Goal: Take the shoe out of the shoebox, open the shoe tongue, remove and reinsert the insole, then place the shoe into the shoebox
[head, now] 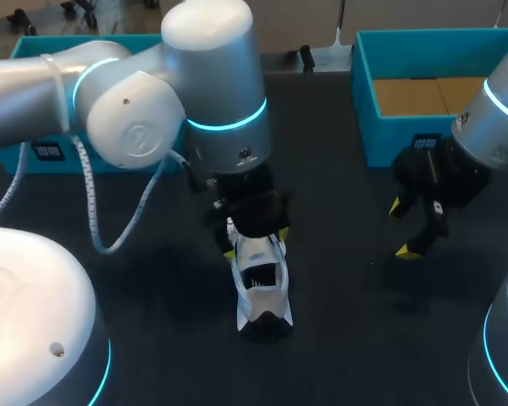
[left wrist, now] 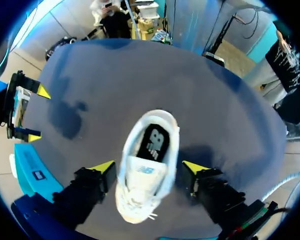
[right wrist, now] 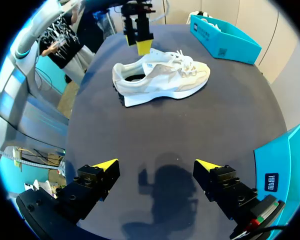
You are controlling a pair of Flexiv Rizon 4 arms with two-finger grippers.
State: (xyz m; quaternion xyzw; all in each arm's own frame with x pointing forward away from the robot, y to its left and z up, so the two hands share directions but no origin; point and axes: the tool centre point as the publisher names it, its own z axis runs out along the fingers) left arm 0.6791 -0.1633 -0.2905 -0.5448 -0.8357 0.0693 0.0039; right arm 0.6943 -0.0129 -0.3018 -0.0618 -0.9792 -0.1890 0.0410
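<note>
Your white sneaker [head: 261, 283] lies on the table, out of the shoebox [head: 406, 135] at its one o'clock. Your left gripper [left wrist: 149, 167] straddles the tongue with its fingers spread, likely poised to open it. Your right gripper [right wrist: 157, 165], also spread and empty, hangs at the sneaker's three o'clock.

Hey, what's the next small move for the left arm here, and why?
Probably close the left end effector on the shoe near its tongue: its open fingers straddle it, seemingly without touching, and it already stands on the table.
</note>
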